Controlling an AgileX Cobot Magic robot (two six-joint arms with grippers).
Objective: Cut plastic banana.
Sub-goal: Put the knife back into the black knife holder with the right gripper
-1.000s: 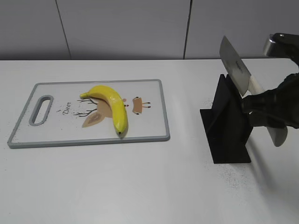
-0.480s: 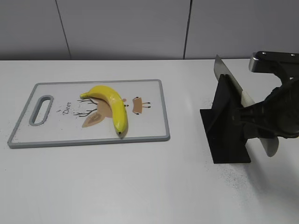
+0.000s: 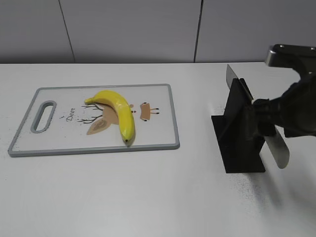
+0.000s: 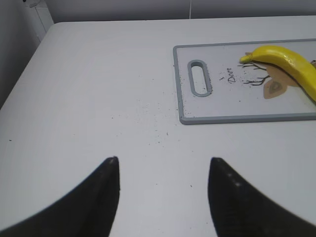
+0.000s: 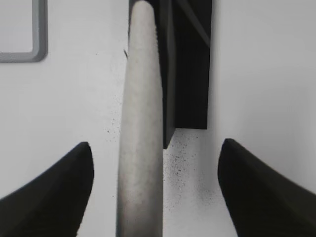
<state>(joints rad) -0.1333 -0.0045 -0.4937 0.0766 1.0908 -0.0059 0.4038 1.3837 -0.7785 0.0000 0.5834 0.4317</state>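
A yellow plastic banana (image 3: 118,111) lies on the white, grey-rimmed cutting board (image 3: 158,94); it also shows in the left wrist view (image 4: 289,61). The knife sits in the black stand (image 3: 239,133), its blade (image 3: 230,76) sticking up behind and its pale handle (image 3: 276,145) sloping down to the front. My right gripper (image 3: 264,121) is open, and in the right wrist view its jaws (image 5: 155,148) straddle the handle (image 5: 140,123) without touching it. My left gripper (image 4: 163,163) is open and empty over bare table to the left of the board (image 4: 222,118).
The stand (image 5: 190,64) is on the table to the right of the board, with dark specks scattered around its base. A corner of the board (image 5: 37,54) shows in the right wrist view. A grey wall runs behind the table.
The knife has come down from raised above the stand into the stand. My right gripper has moved down with it and its jaws now stand clear of the handle.
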